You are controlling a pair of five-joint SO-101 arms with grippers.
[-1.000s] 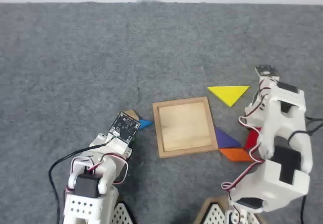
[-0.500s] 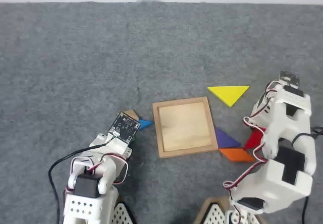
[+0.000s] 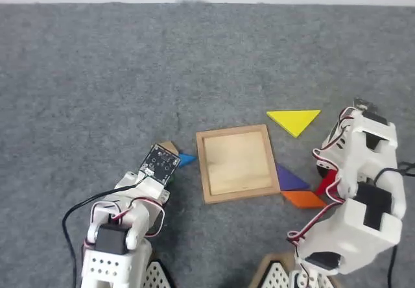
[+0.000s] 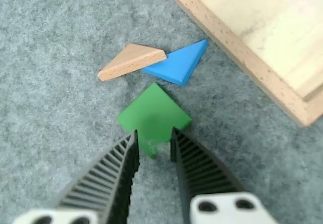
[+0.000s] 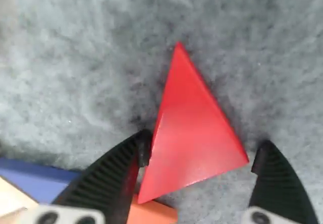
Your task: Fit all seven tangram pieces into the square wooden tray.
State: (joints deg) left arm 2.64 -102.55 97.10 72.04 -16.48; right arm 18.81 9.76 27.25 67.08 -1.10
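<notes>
Your square wooden tray lies flat on the grey table, toward the near edge where both arms stand, and all seven pieces lie on the table outside it. A yellow triangle sits just off the tray's far right corner, apart from it. A purple piece touches the tray's right side near its near right corner. An orange piece lies just beside that corner, against the purple one. A red triangle is on the outer side of those two, partly under your right arm. In the right wrist view your right gripper hangs low over this red triangle. Its fingers are spread wide, one on each side of the piece, and one finger is at the triangle's edge while the other stands clear of it. On the tray's left side a blue triangle points at the tray's rim, close to it but not touching. A tan wooden triangle lies against the blue one on the side away from the tray. A green square sits just beside both of them, toward the near edge of the table. Your left gripper is low over that green square, with its fingers a narrow gap apart and the square's near corner between their tips. You cannot tell from the pictures whether they press on it.
</notes>
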